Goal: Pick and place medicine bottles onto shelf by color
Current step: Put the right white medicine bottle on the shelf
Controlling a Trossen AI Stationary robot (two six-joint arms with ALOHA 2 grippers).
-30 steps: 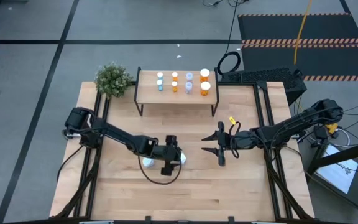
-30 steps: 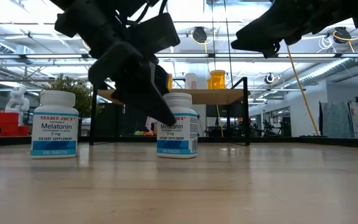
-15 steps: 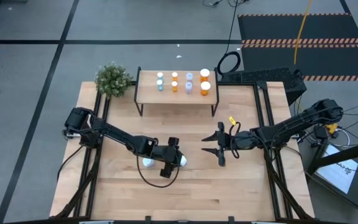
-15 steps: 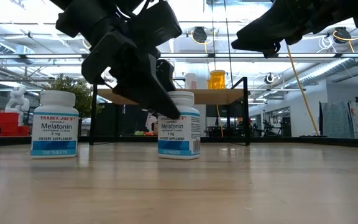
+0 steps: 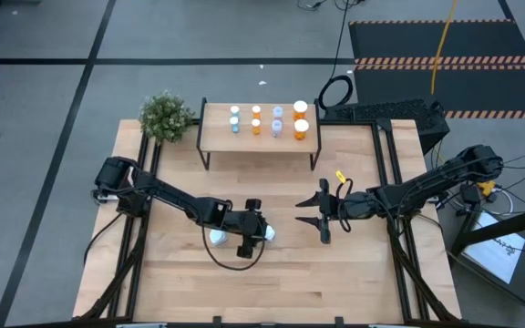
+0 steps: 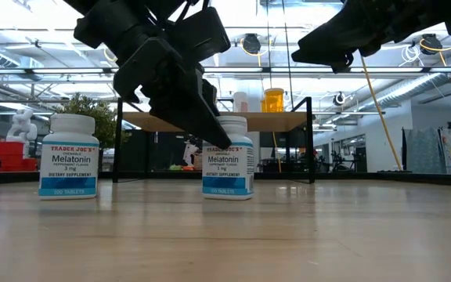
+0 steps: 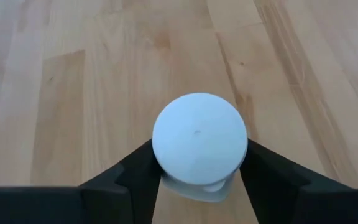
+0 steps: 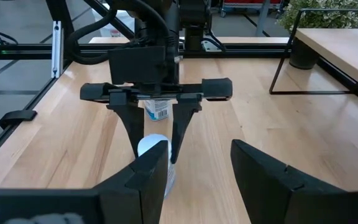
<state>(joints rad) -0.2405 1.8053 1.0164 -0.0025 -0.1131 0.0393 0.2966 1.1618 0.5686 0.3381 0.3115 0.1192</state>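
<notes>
Bottle [image 7: 199,140] stands on worktop [image 5: 335,273] near centre, left gripper [image 5: 255,234] now closed in from wide until fingers touch its sides: grasp made, lift due. Right gripper [image 5: 322,219] at 3 o'clock, open, idle. Shelf [image 5: 217,137] at 12 o'clock.

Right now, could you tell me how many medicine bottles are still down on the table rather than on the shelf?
2: one white bottle between the left pincer's fingers, and another white bottle standing free beside it. None seems hidden.
</notes>
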